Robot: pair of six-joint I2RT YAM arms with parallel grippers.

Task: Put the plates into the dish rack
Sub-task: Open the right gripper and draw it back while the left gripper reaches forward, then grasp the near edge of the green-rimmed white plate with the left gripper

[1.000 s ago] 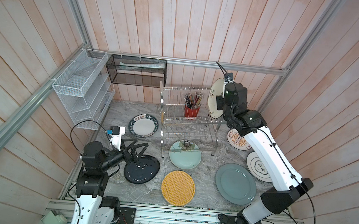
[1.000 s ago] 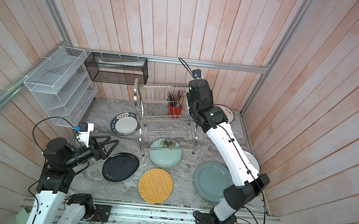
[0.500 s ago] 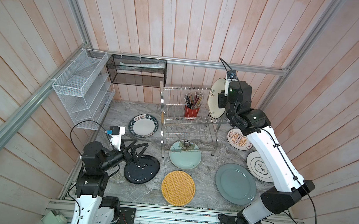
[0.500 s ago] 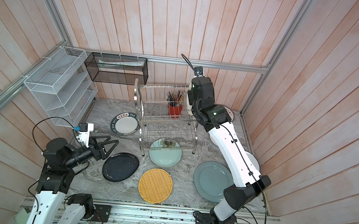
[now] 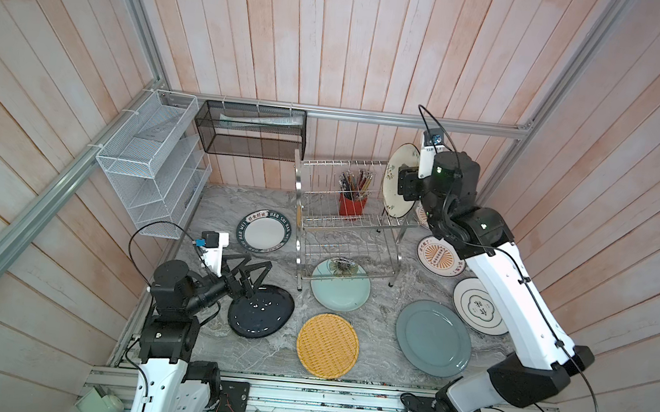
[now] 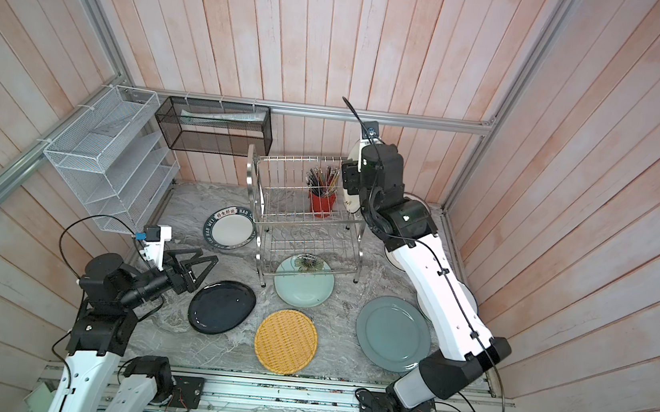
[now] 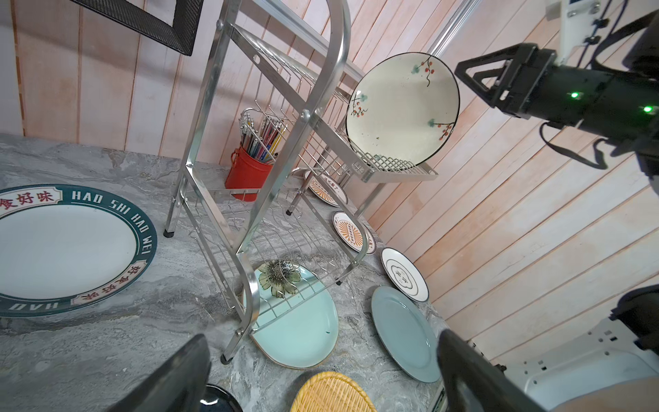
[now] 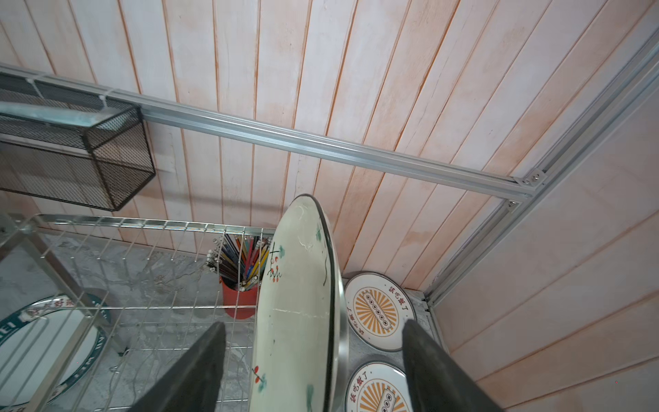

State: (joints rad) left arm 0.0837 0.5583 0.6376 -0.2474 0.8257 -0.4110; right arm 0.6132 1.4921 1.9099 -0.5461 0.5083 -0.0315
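Closest to us on the marble table top (image 5: 378, 371), the yellow woven plate (image 5: 327, 345) lies flat, with the grey-blue plate (image 5: 433, 338) to its right and the glossy black plate (image 5: 261, 311) to its left. Our left gripper (image 5: 257, 278) hangs over the far left rim of the black plate, jaws spread wide with nothing between them. A little further in, the mint flowered plate (image 5: 339, 289) lies partly under the lower tier of the dish rack (image 5: 298, 189), and the white plate with the dark emblem (image 5: 476, 310) sits near the right wall, partly hidden by our right arm. Beyond these, the green-rimmed white plate (image 5: 263, 232) lies flat left of the rack. The nearer orange-sunburst plate (image 5: 440, 255) and the farther orange-sunburst plate (image 8: 379, 310) lie to the rack's right, toward the back corner. All of these rest on the table, outside the rack. The red utensil cup (image 5: 351, 206), full of coloured sticks, sits at the rack's back. At the right end of the upper tier, the cream plate with red-berry sprigs (image 7: 403, 107) stands on edge among the wires. Our right gripper (image 8: 313, 324) straddles its rim with jaws parted. The right wrist view shows a gap on each side, so it grips nothing. Against the back wall hangs the black mesh basket (image 5: 250, 129), and the white mesh organiser (image 5: 149, 163) hangs on the left wall.
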